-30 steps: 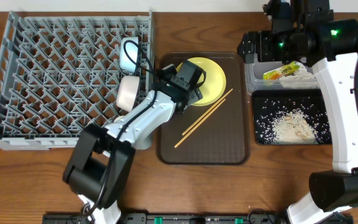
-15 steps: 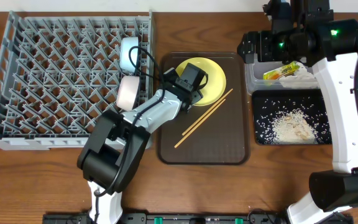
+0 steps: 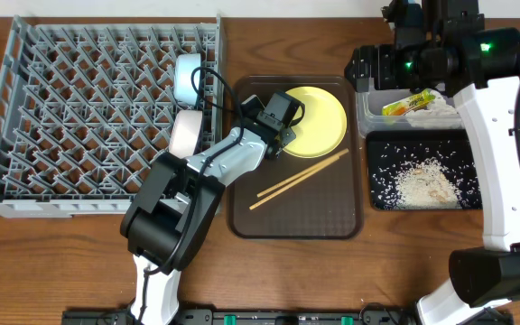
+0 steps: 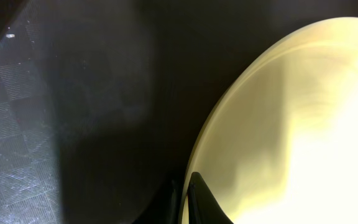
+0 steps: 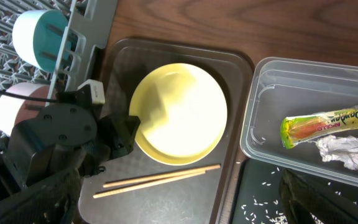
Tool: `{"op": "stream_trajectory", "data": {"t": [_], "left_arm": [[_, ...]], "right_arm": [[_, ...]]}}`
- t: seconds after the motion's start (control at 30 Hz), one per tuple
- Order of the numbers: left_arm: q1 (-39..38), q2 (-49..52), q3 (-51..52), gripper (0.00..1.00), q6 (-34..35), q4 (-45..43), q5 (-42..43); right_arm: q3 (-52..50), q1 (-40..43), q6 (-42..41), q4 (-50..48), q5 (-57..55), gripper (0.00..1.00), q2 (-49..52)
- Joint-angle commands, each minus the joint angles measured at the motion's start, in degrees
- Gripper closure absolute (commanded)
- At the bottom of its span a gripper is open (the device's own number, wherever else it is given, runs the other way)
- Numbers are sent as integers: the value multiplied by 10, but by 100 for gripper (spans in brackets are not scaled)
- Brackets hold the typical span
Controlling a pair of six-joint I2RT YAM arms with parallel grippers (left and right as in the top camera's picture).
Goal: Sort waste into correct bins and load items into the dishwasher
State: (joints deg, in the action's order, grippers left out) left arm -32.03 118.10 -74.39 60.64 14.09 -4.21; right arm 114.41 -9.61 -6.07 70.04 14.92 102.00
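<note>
My left gripper (image 3: 281,129) is shut on the left rim of the round yellow plate (image 3: 319,119), which lies on the brown tray (image 3: 296,212). In the left wrist view the two dark fingers (image 4: 202,200) pinch the plate (image 4: 291,124) edge between them. Two wooden chopsticks (image 3: 301,179) lie just below the plate. A light blue bowl (image 3: 186,77) and a white bowl (image 3: 186,134) stand in the grey dish rack (image 3: 79,117). My right gripper (image 3: 366,70) hangs open and empty above the clear tub (image 3: 366,116), which holds the wrapper (image 3: 409,104) and crumpled paper (image 3: 439,113).
The black tray (image 3: 379,153) below the tub carries scattered rice (image 3: 422,185). The rack fills the table's left side, its right wall close to the brown tray. In the right wrist view the left arm (image 5: 48,149) covers the tray's left part.
The left gripper has closed on the plate's rim. The plate has shifted to the right, and the chopsticks have swung to a flatter angle. The right arm has not moved.
</note>
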Motion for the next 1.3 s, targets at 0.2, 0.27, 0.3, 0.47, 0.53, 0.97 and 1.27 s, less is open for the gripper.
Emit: {"op": "stream_trajectory", "data": {"t": [0.2, 0.27, 0.3, 0.47, 0.53, 0.97, 1.27], "left_arm": [[7, -38, 10, 93, -111, 1, -27], [7, -65, 10, 92, -167, 1, -47], [7, -82, 10, 93, -199, 2, -55], [7, -135, 10, 93, -308, 5, -59], [7, -147, 10, 93, -327, 7, -59], [7, -90, 10, 36, -89, 39, -7], [7, -53, 10, 39, -91, 31, 8]], "right_arm": [[2, -5, -1, 0, -1, 1, 3], [2, -5, -1, 1, -1, 1, 3], [2, -5, -1, 0, -1, 1, 3], [2, -5, -1, 0, -1, 1, 3], [2, -5, -1, 0, -1, 1, 3], [2, -5, -1, 1, -1, 1, 3], [2, -5, -1, 1, -1, 1, 3]]}}
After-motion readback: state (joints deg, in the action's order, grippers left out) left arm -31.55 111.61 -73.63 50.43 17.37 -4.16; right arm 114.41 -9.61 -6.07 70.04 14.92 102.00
